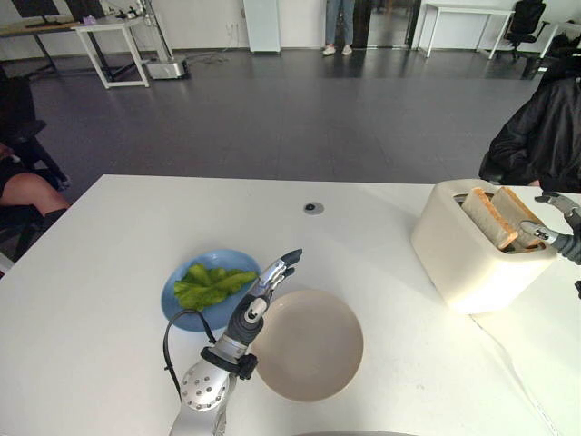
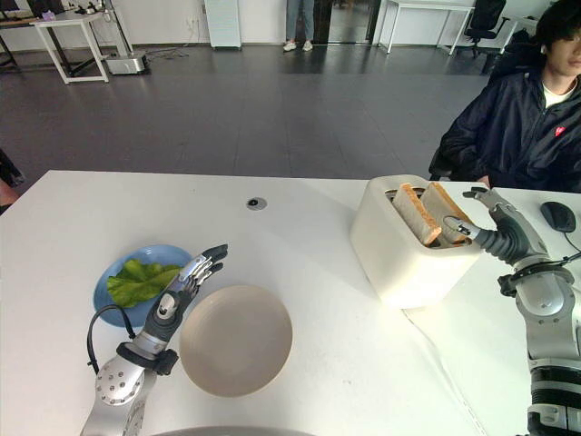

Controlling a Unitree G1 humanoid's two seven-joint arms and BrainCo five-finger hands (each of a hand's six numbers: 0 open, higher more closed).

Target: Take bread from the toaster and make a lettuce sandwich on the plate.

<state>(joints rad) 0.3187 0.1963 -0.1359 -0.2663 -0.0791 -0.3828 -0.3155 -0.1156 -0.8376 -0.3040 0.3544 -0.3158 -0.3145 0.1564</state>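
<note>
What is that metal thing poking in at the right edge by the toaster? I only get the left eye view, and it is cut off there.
Observer: That is the robot's right hand. Its arm rises from the table's near right side, and the hand is level with the toaster top, at the right-hand bread slice.
Operator: Is anything lying near that hand that it might bump?
Observer: Yes, a computer mouse lies on the table just beyond the hand, to its right and apart from it.
</note>
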